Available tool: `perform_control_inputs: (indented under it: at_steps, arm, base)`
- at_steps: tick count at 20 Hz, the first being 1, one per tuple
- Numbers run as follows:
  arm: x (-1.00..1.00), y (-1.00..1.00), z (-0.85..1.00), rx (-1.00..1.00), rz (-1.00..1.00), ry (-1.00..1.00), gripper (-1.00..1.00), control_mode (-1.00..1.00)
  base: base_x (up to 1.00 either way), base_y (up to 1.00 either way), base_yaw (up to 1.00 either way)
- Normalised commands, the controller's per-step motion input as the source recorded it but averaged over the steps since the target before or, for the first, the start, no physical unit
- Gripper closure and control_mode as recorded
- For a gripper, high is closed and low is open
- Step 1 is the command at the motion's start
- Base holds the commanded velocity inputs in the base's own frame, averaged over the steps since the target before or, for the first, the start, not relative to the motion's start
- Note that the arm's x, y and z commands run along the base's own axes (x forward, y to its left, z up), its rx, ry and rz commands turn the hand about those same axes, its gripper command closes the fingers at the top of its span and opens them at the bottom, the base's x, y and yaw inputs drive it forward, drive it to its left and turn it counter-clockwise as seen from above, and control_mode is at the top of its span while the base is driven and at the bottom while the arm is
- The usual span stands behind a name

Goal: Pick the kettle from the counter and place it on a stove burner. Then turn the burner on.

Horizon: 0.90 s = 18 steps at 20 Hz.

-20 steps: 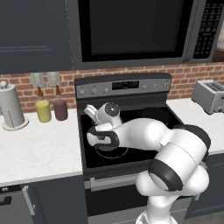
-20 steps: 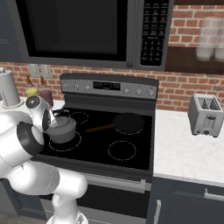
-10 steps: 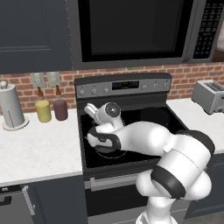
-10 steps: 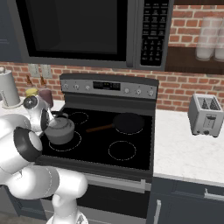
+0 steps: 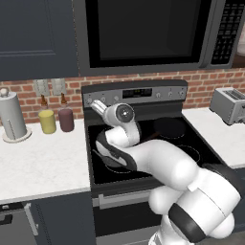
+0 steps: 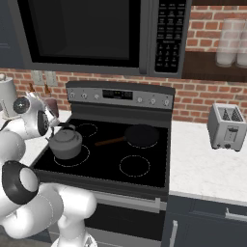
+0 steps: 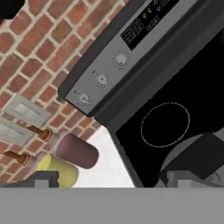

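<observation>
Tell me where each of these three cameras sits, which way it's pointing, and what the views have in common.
Left base view: behind the arm on its left, looking forward and down at the cooktop; the white arm covers much of it.
Right base view: behind on the right, same stove; the arm rises lower left beside the kettle, which stands on the stove burner; the frying pan sits behind.
Hand view: on the hand, rolled, facing the stove knobs and two bottles; open fingers at the bottom.
Shared: all show the cooktop and control panel.

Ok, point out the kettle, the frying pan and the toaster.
kettle (image 6: 65,143), right base view, on its rounded body.
frying pan (image 6: 141,134), right base view, middle of the pan.
toaster (image 6: 225,127), right base view, on its front face.
</observation>
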Motion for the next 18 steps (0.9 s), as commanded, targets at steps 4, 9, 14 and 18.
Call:
perform_control_inputs:
  at_steps: [4, 9, 14, 18]
  arm:
    - [0.03, 0.16, 1.00, -0.21, 0.17, -0.20, -1.00, -1.00]
    - [0.18, 0.16, 0.71, -0.32, 0.27, -0.16, -1.00, -1.00]
    - [0.51, 0.04, 0.10, -0.40, 0.27, 0.10, -1.00, -1.00]
    - [0.34, 0.00, -0.03, -0.30, 0.24, 0.16, -1.00, -1.00]
  base:
    - [0.00, 0.00, 0.00]
    - [0.00, 0.00, 0.00]
    - [0.00, 0.00, 0.00]
    - [0.00, 0.00, 0.00]
